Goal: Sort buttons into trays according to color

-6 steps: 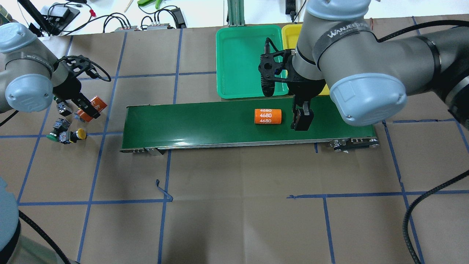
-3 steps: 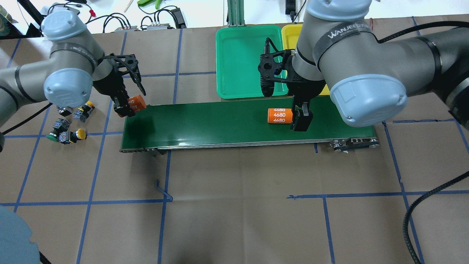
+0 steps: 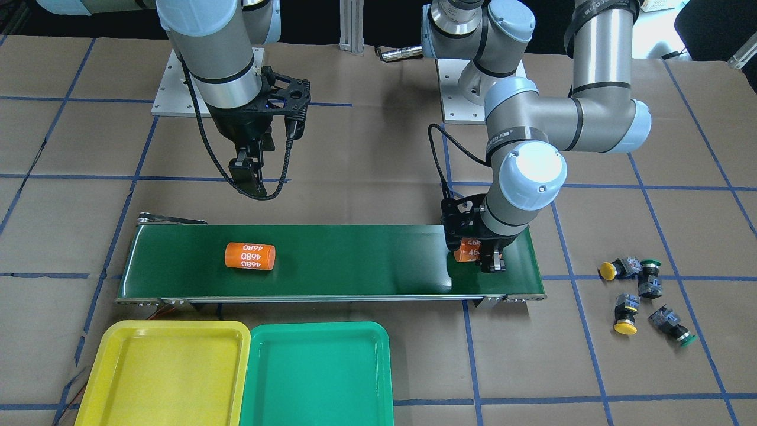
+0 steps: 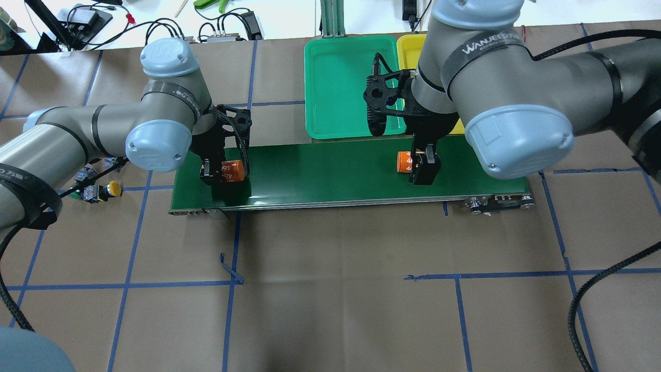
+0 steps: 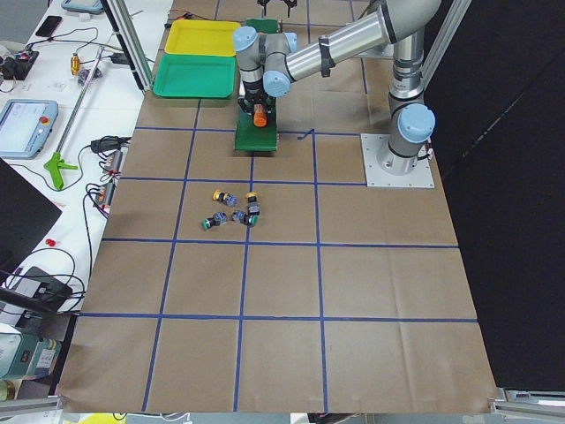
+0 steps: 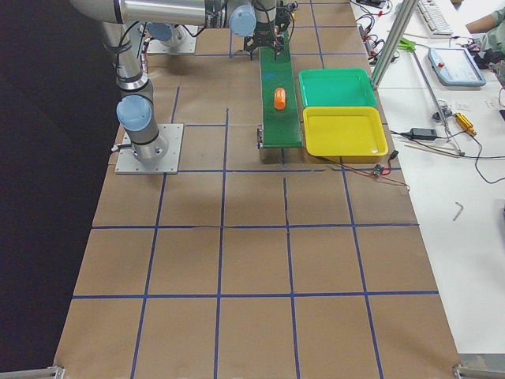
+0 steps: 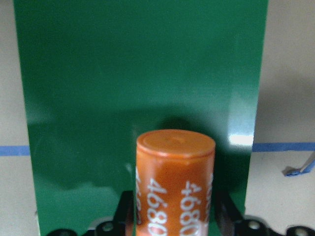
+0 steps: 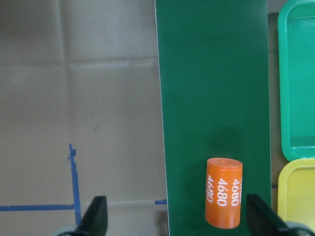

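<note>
Buttons [image 3: 641,293], loose cluster on paper [image 3: 591,367] beyond the end of the conveyor belt [image 3: 355,260]; left gripper [image 4: 222,173] pinching an orange 4680 cylinder [image 7: 174,182] there, right gripper [image 8: 177,206] with fingers spread: best released lying flat, mid-belt.

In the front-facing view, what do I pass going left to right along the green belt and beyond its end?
The loose orange cylinder → the second orange cylinder, gripped by the left gripper → the cluster of buttons.
</note>
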Robot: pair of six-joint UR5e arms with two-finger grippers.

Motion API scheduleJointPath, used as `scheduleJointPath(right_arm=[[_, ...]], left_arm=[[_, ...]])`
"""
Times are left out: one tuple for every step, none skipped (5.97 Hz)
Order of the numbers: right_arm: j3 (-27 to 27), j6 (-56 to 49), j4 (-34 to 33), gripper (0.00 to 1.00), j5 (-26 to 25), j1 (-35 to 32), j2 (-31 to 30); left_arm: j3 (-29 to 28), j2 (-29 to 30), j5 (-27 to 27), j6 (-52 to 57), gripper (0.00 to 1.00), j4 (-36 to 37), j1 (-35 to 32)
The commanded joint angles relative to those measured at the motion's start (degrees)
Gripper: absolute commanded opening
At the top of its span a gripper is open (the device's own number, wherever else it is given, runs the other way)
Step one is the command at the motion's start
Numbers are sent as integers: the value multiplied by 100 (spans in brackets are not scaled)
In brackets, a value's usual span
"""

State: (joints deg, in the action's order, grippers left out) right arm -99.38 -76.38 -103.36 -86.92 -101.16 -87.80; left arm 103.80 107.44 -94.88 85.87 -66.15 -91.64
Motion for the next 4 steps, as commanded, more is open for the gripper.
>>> scheduleJointPath(right_arm=[[-2, 0, 0, 100, 9, 0, 0], [-2, 0, 0, 100, 9, 0, 0], [-2, 0, 9, 100, 9, -9, 0], [-28, 0, 9, 100, 9, -9, 0]], left_arm=[[-88, -92, -22, -279, 99, -74, 276], [-97, -101, -22, -447, 99, -82, 783], [-140, -136, 39, -457, 99, -56, 1388], [-228, 21, 66, -300, 99, -30, 2073]])
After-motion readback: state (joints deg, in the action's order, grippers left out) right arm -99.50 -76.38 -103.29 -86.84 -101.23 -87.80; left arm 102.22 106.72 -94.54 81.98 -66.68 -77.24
